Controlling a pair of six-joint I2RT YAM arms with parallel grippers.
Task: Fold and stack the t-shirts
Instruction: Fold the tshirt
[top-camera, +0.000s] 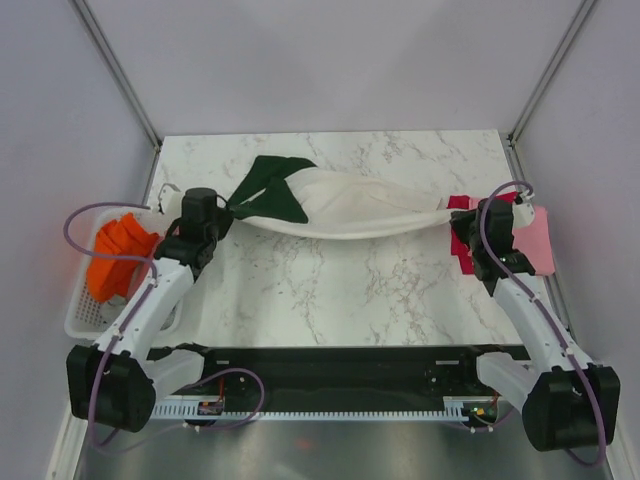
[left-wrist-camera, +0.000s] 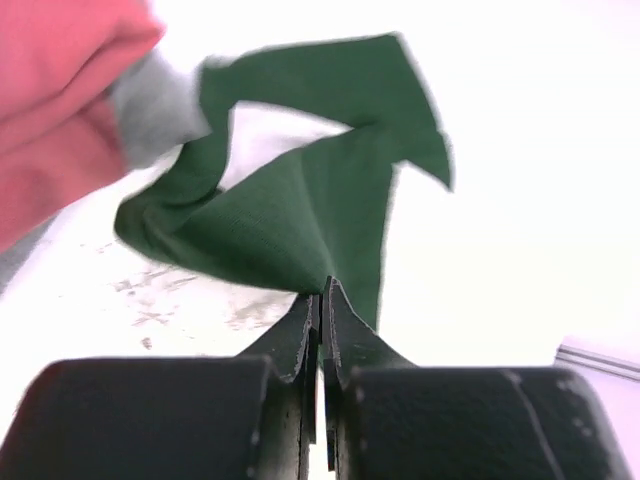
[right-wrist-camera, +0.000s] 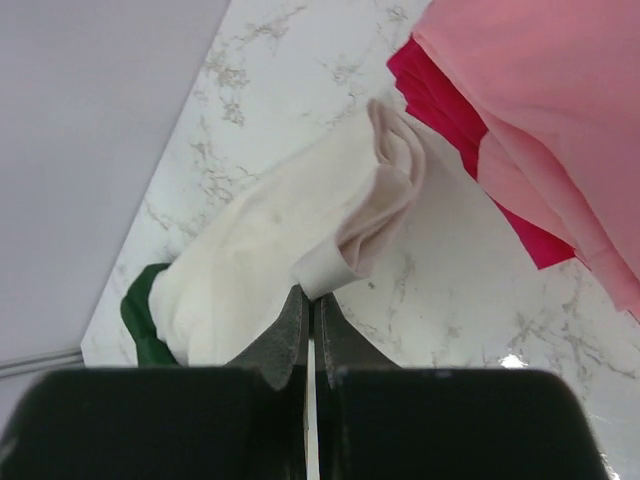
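The large cream t-shirt (top-camera: 350, 208) with dark green sleeves (top-camera: 268, 188) hangs stretched between my two grippers, sagging above the marble table. My left gripper (top-camera: 226, 208) is shut on the green sleeve (left-wrist-camera: 300, 200), as the left wrist view (left-wrist-camera: 322, 288) shows. My right gripper (top-camera: 463, 214) is shut on the cream shirt's other end (right-wrist-camera: 300, 215), pinching a folded edge in the right wrist view (right-wrist-camera: 312, 296). A crimson t-shirt (top-camera: 463, 243) and a pink one (top-camera: 537, 240) lie at the right, also in the right wrist view (right-wrist-camera: 440, 100) (right-wrist-camera: 545, 110).
A white slatted basket (top-camera: 85, 325) stands at the left edge with an orange t-shirt (top-camera: 120, 255) in it. Salmon-pink cloth (left-wrist-camera: 60, 90) and grey cloth (left-wrist-camera: 155, 100) show at the upper left of the left wrist view. Grey walls enclose the table.
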